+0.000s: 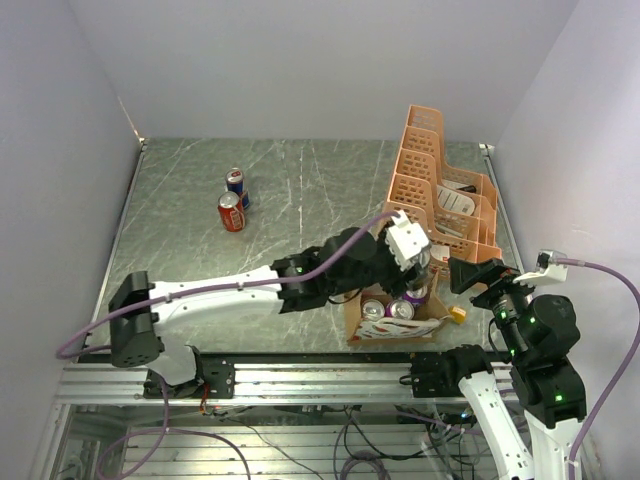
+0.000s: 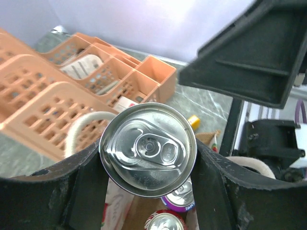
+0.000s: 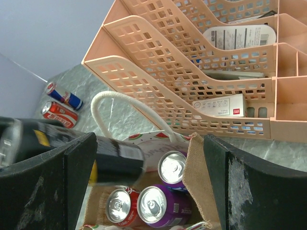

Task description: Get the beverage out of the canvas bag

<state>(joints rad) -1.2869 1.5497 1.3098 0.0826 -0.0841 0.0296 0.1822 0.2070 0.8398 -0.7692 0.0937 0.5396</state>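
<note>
The canvas bag (image 1: 385, 328) stands near the front right of the table, tan inside with whitish sides. My left gripper (image 1: 415, 272) is shut on a dark can (image 2: 148, 148) and holds it upright just above the bag's opening. In the right wrist view the held can (image 3: 115, 160) shows blurred over the bag (image 3: 199, 177). A red can (image 3: 120, 206) and two purple cans (image 3: 160, 203) stand inside. My right gripper (image 3: 151, 163) is open beside the bag's right wall (image 1: 462, 275), empty.
The orange lattice rack (image 1: 440, 190) stands right behind the bag, holding papers and boxes. A blue can (image 1: 236, 185) and a red can (image 1: 231, 212) stand at the back left. A small yellow item (image 1: 458, 314) lies right of the bag.
</note>
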